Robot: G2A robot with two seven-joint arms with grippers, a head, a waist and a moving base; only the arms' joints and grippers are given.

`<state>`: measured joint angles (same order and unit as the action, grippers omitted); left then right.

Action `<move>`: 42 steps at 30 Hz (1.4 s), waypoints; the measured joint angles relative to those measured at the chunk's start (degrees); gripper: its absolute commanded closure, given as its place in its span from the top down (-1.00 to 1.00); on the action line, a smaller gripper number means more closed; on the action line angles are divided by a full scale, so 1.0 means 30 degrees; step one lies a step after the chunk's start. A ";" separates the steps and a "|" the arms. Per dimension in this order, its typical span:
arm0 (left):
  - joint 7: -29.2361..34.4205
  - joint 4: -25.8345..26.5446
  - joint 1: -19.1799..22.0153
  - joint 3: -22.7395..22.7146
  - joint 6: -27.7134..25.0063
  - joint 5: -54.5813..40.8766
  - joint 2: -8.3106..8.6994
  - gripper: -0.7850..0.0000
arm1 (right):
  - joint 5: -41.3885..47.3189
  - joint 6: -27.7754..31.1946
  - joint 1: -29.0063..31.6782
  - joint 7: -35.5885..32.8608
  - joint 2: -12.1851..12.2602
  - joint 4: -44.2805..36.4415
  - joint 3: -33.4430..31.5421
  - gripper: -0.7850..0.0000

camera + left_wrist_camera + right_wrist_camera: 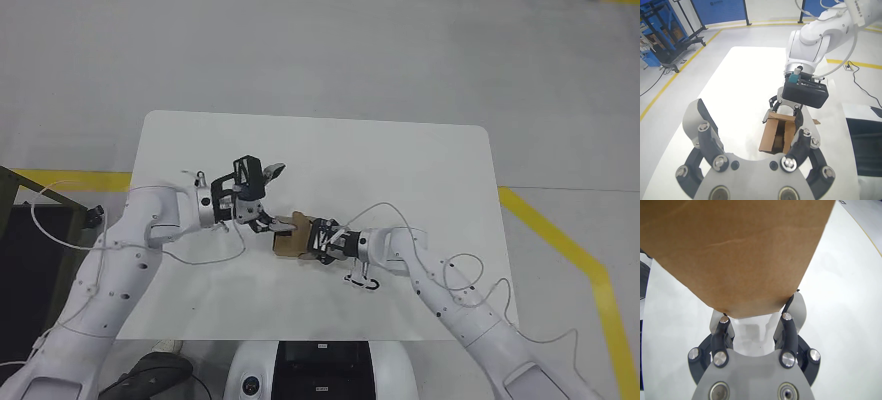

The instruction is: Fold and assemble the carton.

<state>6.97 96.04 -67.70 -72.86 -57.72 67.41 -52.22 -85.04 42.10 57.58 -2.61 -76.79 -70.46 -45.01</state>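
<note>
A small brown carton (290, 240) lies near the middle of the white table (400, 160). My right gripper (314, 241) is shut on its right end; in the right wrist view the carton (734, 253) sits between the fingers (791, 323). My left gripper (268, 198) stands open just left of the carton. In the left wrist view both left fingers are clear of the carton (770, 132). The carton's near end shows two flaps with a dark gap between them. The right gripper (784, 111) holds the far end.
A small black looped part (362, 281) is fixed to the right arm's wrist. White cables hang along both arms. The back half of the table is bare. Yellow floor tape (560, 230) and blue racks (662, 28) surround the table.
</note>
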 measured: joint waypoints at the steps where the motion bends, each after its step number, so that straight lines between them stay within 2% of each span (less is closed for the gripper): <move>1: 0.0210 -0.0062 0.0080 0.0099 -0.0005 0.0105 -0.0004 1.00 | -0.0037 0.0035 0.0012 0.0098 0.0018 0.0031 -0.0025 -1.00; 11: 0.1545 -0.0023 0.0531 0.0637 0.0536 0.0947 -0.0033 1.00 | -0.0255 0.0076 0.0060 0.0288 0.0101 -0.0204 -0.0088 -1.00; 22: 0.1061 0.0316 0.1058 0.0417 0.0159 0.0478 0.0004 1.00 | -0.0315 -0.0050 0.0018 -0.0014 0.0057 -0.0225 0.0137 -1.00; 36: 0.2188 0.0417 0.1755 0.1194 -0.0091 0.0859 0.0044 1.00 | -0.0707 0.0031 0.0129 0.0245 0.0201 -0.0207 -0.0004 -1.00; 42: 0.1490 0.0093 0.1395 0.0990 0.0959 0.0171 0.0015 1.00 | -0.0566 0.0032 0.0038 0.0359 0.0192 -0.0322 -0.0020 -1.00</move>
<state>11.44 96.32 -63.52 -69.89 -54.85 67.92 -52.18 -86.73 42.19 57.70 -1.53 -76.22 -71.42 -45.07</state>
